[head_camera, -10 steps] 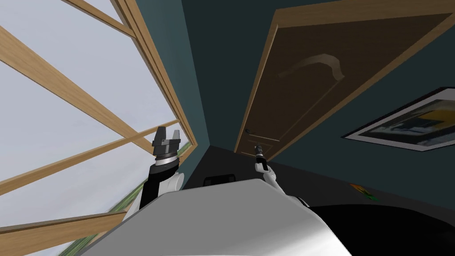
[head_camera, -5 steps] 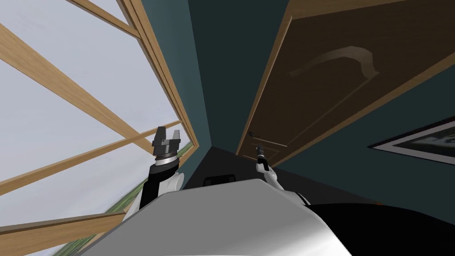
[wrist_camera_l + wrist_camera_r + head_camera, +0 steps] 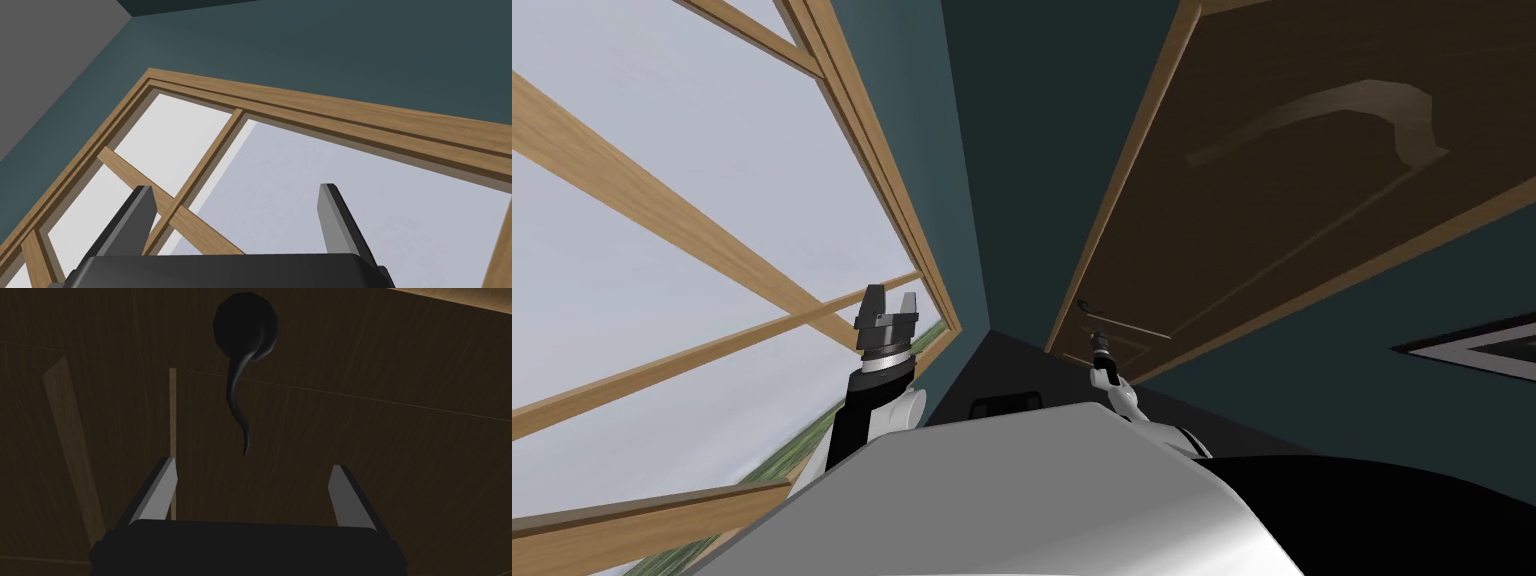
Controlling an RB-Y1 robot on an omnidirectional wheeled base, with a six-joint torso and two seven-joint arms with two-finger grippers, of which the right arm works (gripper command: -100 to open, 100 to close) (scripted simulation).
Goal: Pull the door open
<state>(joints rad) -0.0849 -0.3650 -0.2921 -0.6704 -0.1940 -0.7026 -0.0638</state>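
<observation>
A dark brown panelled door [image 3: 1302, 210] in a light wood frame stands ahead on the right. Its black lever handle [image 3: 239, 395] hangs from a round rose on the door [image 3: 400, 453], and shows in the head view as a small dark handle [image 3: 1083, 304]. My right gripper [image 3: 250, 480] is open and points at the door, the lever's tip just beyond and between its fingertips, not touching. In the head view the right gripper [image 3: 1099, 338] is small, close below the handle. My left gripper [image 3: 888, 300] is raised by the window, open and empty [image 3: 235, 200].
A large wood-framed window [image 3: 712, 260] takes up the left side. A teal wall corner [image 3: 972, 200] lies between window and door. A framed picture [image 3: 1477, 350] hangs on the wall right of the door. The floor [image 3: 1012, 365] is dark.
The whole head view has shifted: door and picture slid to the right and the door looks larger, so I have moved nearer and turned. My left arm keeps its pose; the right arm has shifted slightly.
</observation>
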